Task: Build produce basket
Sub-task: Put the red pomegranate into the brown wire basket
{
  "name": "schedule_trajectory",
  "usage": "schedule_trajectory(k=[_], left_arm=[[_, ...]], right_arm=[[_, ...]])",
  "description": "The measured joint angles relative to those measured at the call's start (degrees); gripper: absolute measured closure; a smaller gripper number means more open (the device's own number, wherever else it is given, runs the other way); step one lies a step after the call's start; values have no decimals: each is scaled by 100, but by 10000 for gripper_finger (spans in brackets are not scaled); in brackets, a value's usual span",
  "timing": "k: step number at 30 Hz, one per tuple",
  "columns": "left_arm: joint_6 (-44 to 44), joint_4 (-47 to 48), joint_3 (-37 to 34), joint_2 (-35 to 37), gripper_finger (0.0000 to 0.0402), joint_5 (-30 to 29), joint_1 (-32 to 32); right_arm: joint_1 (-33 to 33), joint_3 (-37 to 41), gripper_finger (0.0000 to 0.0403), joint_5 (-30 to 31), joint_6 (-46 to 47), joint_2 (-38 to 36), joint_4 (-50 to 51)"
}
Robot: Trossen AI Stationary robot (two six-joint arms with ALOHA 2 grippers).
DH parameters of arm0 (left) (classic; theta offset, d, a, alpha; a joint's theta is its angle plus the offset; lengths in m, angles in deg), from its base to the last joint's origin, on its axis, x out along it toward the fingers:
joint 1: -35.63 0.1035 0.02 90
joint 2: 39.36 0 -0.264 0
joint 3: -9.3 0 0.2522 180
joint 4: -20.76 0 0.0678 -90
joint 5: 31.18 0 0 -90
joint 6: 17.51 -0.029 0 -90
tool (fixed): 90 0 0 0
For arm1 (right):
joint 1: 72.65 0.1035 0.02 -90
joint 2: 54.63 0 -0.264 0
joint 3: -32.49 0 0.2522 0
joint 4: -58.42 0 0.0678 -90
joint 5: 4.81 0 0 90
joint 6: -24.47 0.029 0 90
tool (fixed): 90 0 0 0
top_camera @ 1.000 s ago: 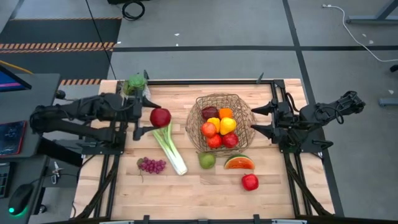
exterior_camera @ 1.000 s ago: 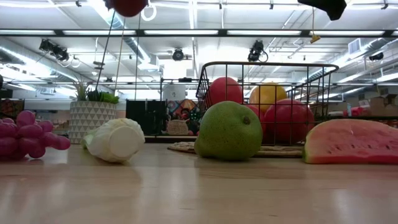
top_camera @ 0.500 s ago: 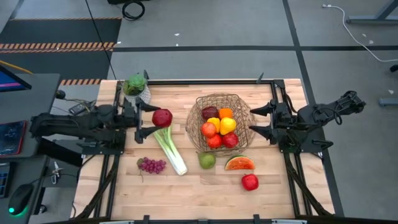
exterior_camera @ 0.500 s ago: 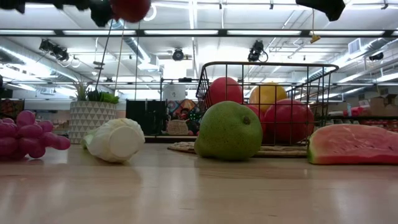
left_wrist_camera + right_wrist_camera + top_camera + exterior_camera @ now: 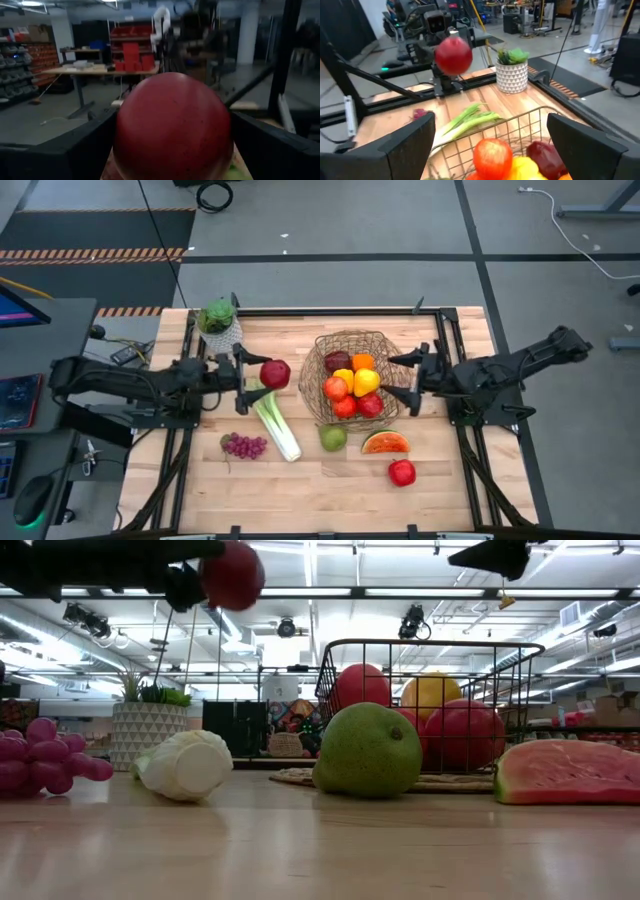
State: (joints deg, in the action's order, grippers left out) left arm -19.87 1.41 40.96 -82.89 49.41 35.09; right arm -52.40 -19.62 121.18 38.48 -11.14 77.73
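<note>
Wooden table (image 5: pixel 330 490) in a workshop; left gripper (image 5: pixel 252 374) holds apple (image 5: pixel 275 374), right gripper (image 5: pixel 408 381) spread wide.

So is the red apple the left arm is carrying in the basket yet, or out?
Out. The apple is held above the table in the left gripper, left of the basket rim, over the leek.

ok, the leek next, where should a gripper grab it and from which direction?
Probably mid-stalk, from straight above. The leek lies flat on the table, long and narrow, running diagonally from its green leaves near the left gripper to its white end by the grapes. Fingers should close across the stalk's width; the middle has bare wood on both sides.
</note>
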Motion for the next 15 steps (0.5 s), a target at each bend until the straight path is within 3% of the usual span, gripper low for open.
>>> schedule_trajectory(k=[6,15], left_arm=[[-573,-15,-3,-508,19,0,0],[-2570,-21,477,-1167,19,-4,104]], right_arm=[[-414,-2,16,-473,-39,490,-421],[-1146,-1,16,-1016,392,1132,-471]])
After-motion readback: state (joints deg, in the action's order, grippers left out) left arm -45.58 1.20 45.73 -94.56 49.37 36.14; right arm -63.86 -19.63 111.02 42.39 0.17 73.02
